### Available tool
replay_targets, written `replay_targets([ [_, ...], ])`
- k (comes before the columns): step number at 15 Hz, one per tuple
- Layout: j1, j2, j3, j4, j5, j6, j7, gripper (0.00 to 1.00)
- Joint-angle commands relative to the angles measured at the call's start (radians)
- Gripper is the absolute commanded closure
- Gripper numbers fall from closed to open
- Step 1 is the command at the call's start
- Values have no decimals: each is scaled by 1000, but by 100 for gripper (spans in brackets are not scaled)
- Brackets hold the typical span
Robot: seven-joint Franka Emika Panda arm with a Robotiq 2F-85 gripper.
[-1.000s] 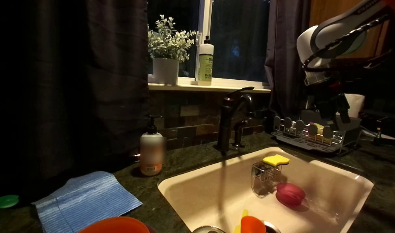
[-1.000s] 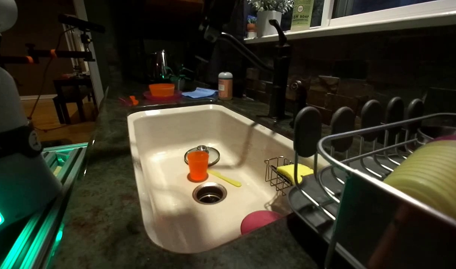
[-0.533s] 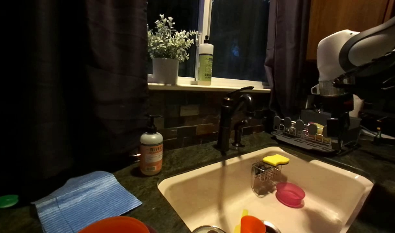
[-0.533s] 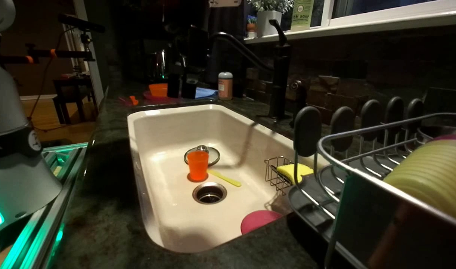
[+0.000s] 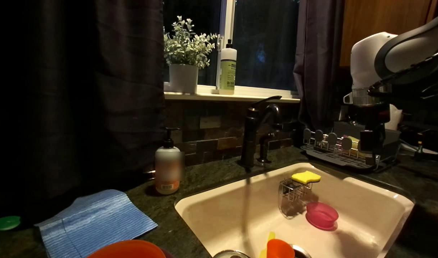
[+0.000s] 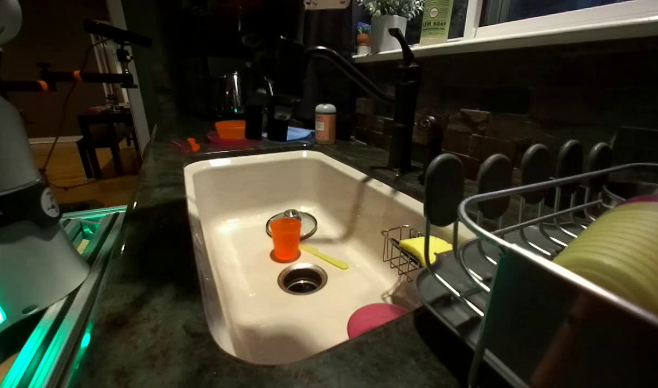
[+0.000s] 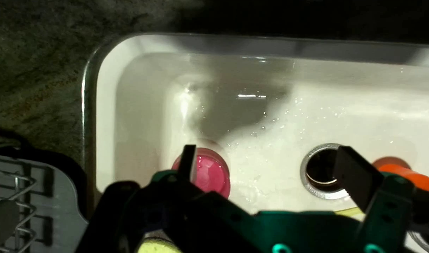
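My gripper (image 7: 268, 165) is open with nothing between its fingers, pointing down above the white sink (image 7: 140, 116). In an exterior view its dark fingers (image 6: 277, 127) hang above the sink. In the wrist view a pink bowl (image 7: 212, 172) lies below, partly hidden by a finger; it also shows in both exterior views (image 5: 322, 215) (image 6: 374, 319). The drain (image 7: 319, 172) and an orange cup (image 7: 418, 180) are by the other finger. The cup stands upright in an exterior view (image 6: 285, 240), with a yellow knife (image 6: 326, 257) and a glass lid (image 6: 307, 223) beside it.
A dish rack (image 6: 501, 250) with yellow-green plates (image 6: 625, 253) stands by the sink. A yellow sponge (image 5: 306, 177) sits on a wire caddy (image 5: 294, 191) on the sink wall. The dark faucet (image 5: 250, 136), a soap bottle (image 5: 168, 175) and a blue cloth (image 5: 97, 218) line the counter.
The arm has swung and its gripper has turned to point down, coming lower into view; most of this came in the first half second. The sink's contents stay in place.
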Motion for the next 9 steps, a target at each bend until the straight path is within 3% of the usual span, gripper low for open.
replay_targets([
  [1,43,135,10,1,58,142,-27,0],
  [9,124,445,32,3,223,542,-169,0],
])
